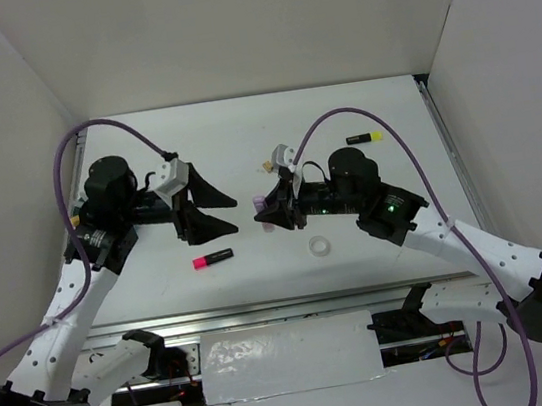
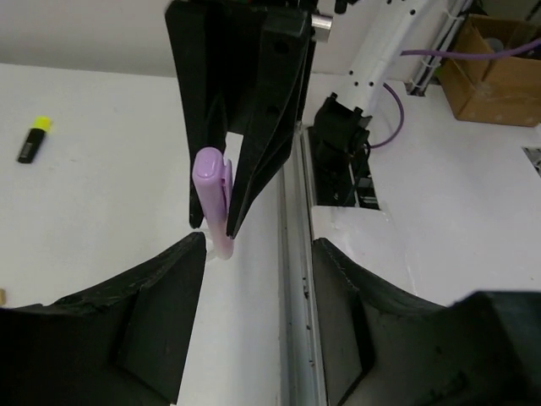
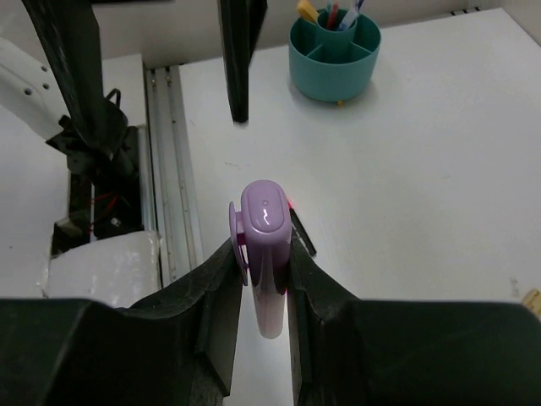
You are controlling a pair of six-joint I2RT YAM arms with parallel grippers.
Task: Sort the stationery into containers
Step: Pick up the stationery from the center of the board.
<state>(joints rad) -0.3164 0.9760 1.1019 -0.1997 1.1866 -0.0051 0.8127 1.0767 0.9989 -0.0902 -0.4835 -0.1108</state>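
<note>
My right gripper (image 1: 272, 211) is shut on a lilac marker (image 1: 261, 204) and holds it upright above the table; the right wrist view shows the marker (image 3: 265, 245) pinched between the pads. My left gripper (image 1: 224, 215) is open and empty, facing the right gripper from a short way to its left. In the left wrist view the lilac marker (image 2: 210, 194) stands just beyond my left gripper (image 2: 258, 321). A pink marker (image 1: 212, 260), a clear tape ring (image 1: 320, 248), a black-yellow marker (image 1: 365, 137) and a tan eraser (image 1: 267, 166) lie on the table. The teal cup (image 3: 334, 55) holds several pens.
White walls enclose the table on three sides. A metal rail (image 2: 294, 254) runs along the near edge. The left arm hides the teal cup in the top view. A cardboard box (image 2: 494, 68) sits beyond the table.
</note>
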